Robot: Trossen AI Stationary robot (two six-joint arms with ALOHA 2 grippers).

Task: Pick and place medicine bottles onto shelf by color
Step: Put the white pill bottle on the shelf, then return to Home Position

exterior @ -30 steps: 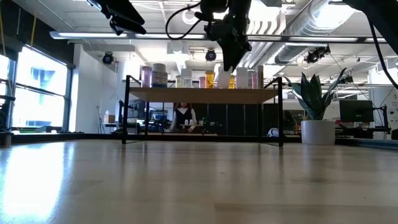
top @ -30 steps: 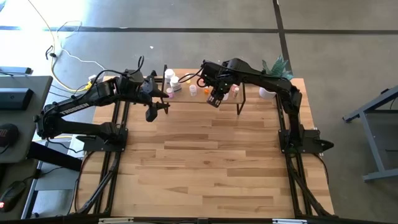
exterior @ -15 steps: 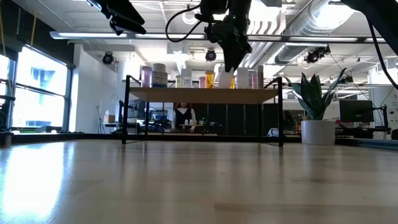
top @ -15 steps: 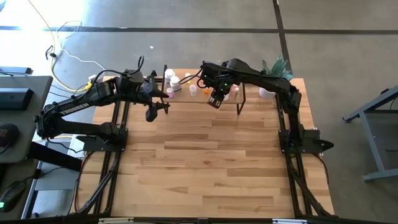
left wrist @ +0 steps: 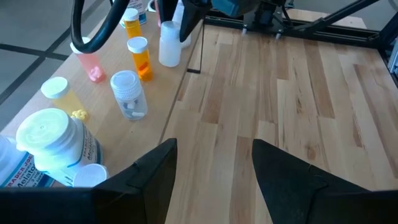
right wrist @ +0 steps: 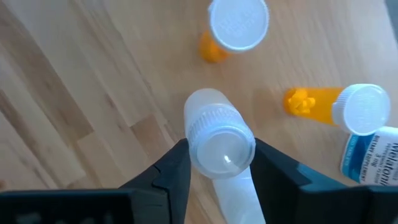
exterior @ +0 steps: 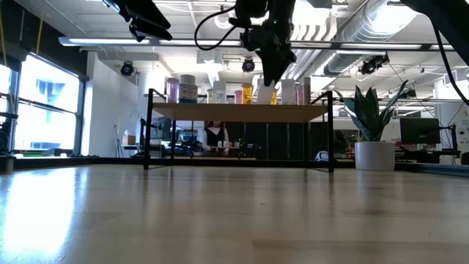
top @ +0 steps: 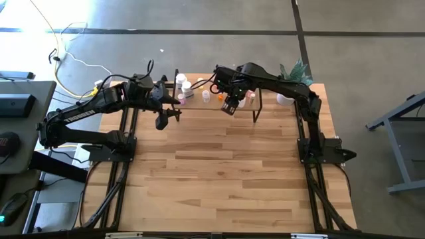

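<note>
Your right gripper [right wrist: 219,163] has its jaws loosely around the clear bottle [right wrist: 219,142] (light, slick plastic); take it below the cap. Left gripper [left wrist: 214,168] gapes empty.

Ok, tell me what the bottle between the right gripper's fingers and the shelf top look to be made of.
Bottle: likely frosted translucent plastic, with a ribbed cap that catches a small glint. Shelf top: light wood by its grain lines, matte finish, though it could be veneer or laminate. The right gripper has its fingers on either side of the bottle.
</note>
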